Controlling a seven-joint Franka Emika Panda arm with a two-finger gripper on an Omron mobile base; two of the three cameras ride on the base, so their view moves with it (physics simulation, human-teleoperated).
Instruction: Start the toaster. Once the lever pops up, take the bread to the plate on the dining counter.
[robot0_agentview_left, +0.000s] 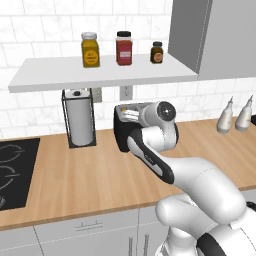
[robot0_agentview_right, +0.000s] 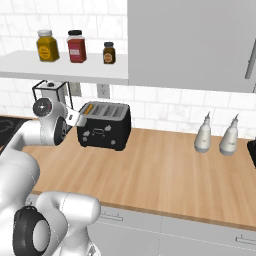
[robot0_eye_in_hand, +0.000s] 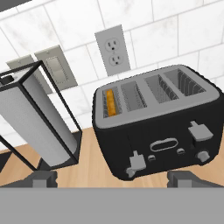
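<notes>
Hovering with my gripper (robot0_eye_in_hand: 113, 178) spread wide and empty just in front of the toaster (robot0_eye_in_hand: 159, 120), which stands on the wood counter (robot0_agentview_right: 165, 170) beside the paper-towel holder (robot0_eye_in_hand: 37, 122). The bread (robot0_eye_in_hand: 112, 103) sits in its leftmost slot.

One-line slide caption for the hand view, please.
Open gripper faces the black toaster, bread in its leftmost slot, paper-towel holder beside it.
</notes>
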